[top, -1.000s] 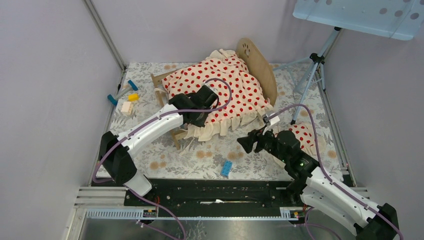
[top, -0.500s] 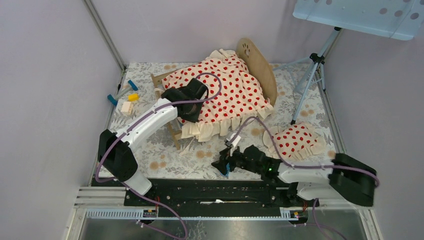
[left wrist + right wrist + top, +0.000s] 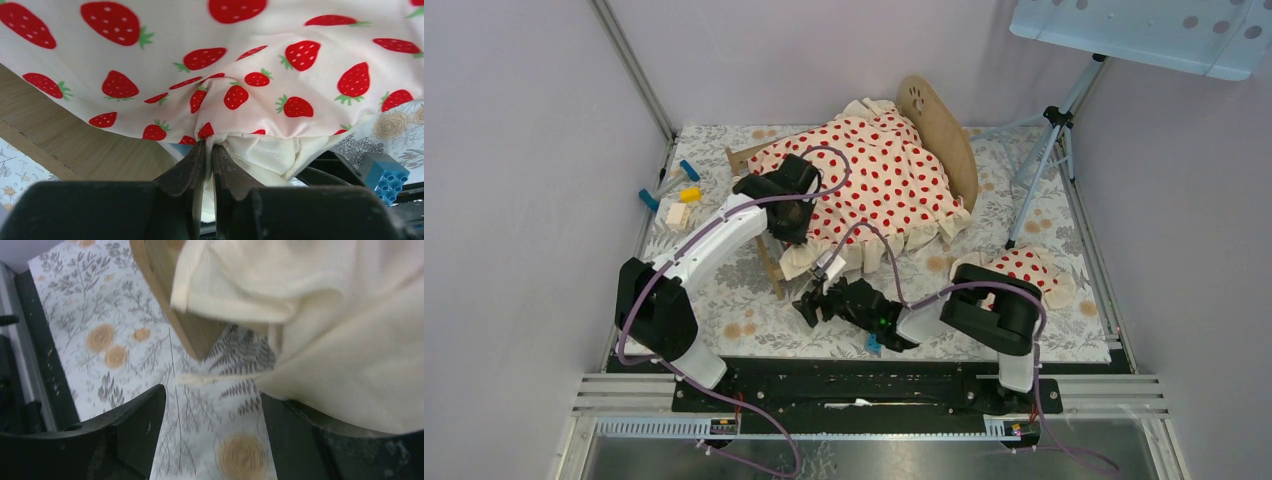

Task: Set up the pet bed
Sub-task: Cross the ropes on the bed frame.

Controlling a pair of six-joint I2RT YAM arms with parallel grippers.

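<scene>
The pet bed's rounded wooden end board (image 3: 941, 131) stands at the back right. The cream red-dotted blanket (image 3: 879, 180) covers the rest of the bed. My left gripper (image 3: 790, 217) is shut on a pinched fold of the blanket (image 3: 220, 95) near the bed's left end; its jaws (image 3: 210, 147) clamp the fabric beside a wooden board (image 3: 75, 145). My right gripper (image 3: 807, 306) is open and low at the bed's front left corner. In the right wrist view it (image 3: 212, 427) is empty above the mat, with the blanket ruffle (image 3: 325, 315) and a bed corner (image 3: 195, 332) just beyond.
The small dotted pillow (image 3: 1029, 272) lies on the mat at the right, partly behind my right arm. A blue brick (image 3: 874, 343) lies under that arm, and it also shows in the left wrist view (image 3: 386, 173). Small toy blocks (image 3: 679, 195) lie at the left; a tripod (image 3: 1046, 150) stands at the back right.
My right arm has swung from the right side across to the bed's front left corner. My left gripper has moved left and back with the blanket fold.
</scene>
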